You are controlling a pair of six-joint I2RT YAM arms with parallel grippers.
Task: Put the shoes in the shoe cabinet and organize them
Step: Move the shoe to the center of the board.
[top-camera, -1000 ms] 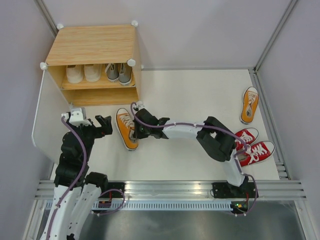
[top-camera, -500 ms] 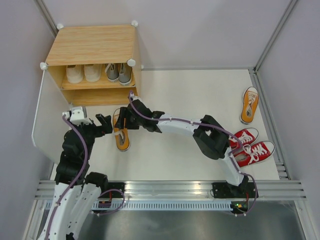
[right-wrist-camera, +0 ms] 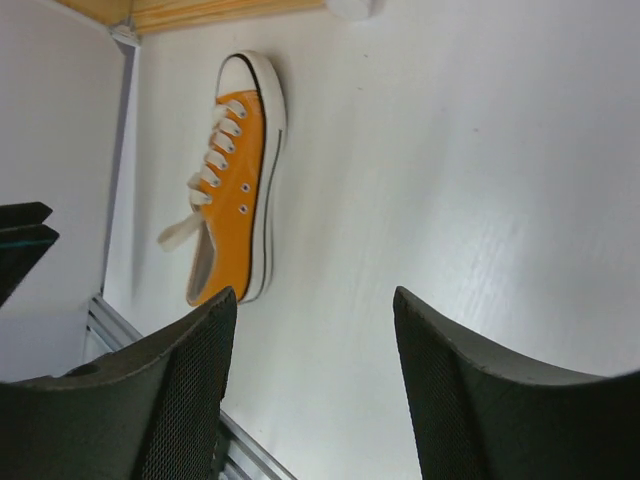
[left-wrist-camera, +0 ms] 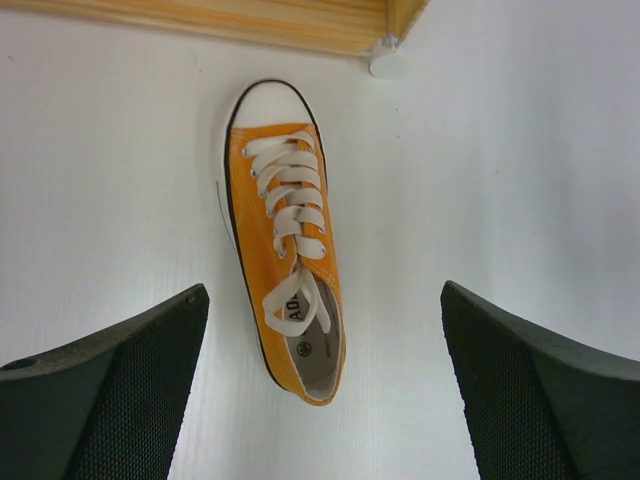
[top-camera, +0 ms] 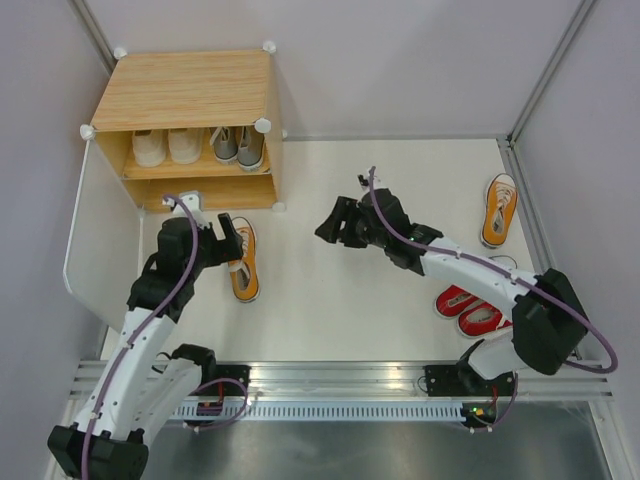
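- Left wrist view: the left tool (left-wrist-camera: 322,292) hangs with its jaws spread wide and holds nothing; it is straight above an orange shoe (left-wrist-camera: 285,250).
- That orange shoe lies upright on its sole on the white counter (top-camera: 400,180). Its toe points at the shoe cabinet (top-camera: 185,90) and stops just short of the cabinet's front right corner foot.
- Right wrist view: the right tool (right-wrist-camera: 315,300) is also parted and empty, over bare counter towards the middle. The same orange shoe lies well off to its left.
- Top external view: the shoe cabinet stands in the far left corner of the counter, and its white door panel (top-camera: 100,230) is swung open along the left edge.
- On the cabinet's middle shelf sit the cream pair (top-camera: 165,146) on the left and the grey pair (top-camera: 238,146) on the right.
- A second orange shoe (top-camera: 500,208) lies beside the right edge, toe towards the far side.
- The red pair (top-camera: 468,310) sits near the near right corner, partly hidden by the right arm.
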